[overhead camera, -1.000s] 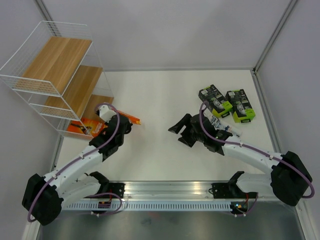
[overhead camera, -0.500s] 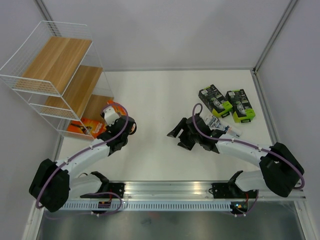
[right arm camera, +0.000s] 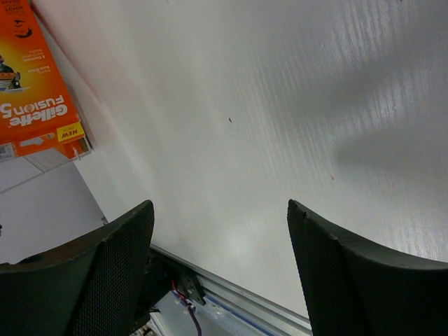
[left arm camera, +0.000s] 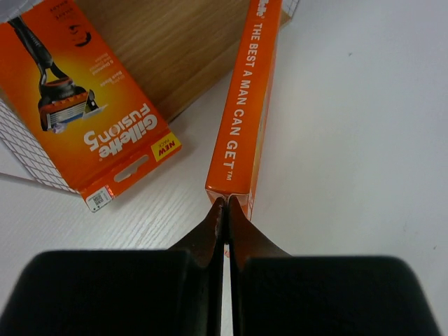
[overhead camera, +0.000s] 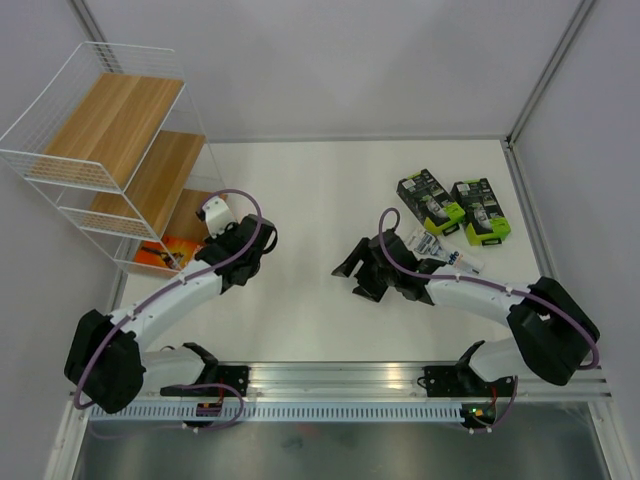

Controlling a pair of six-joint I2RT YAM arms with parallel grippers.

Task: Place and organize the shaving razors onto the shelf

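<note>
Our left arm (overhead camera: 170, 300) reaches forward and inward, and our left pincer (left arm camera: 224, 208) has its fingers pressed tightly together. Our right arm (overhead camera: 480, 292) stretches inward too, with our right pincer (right arm camera: 220, 280) spread wide apart.

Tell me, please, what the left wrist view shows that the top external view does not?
Only the left wrist view shows the orange box on edge, slogan side up, its near end just beyond the tips of the shut left gripper, and the print on the flat orange pack. Only the top external view shows the whole shelf, the black-green packs, the white-blue pack and the right gripper. Both show the flat orange pack at the shelf's foot and the lowest board.
</note>
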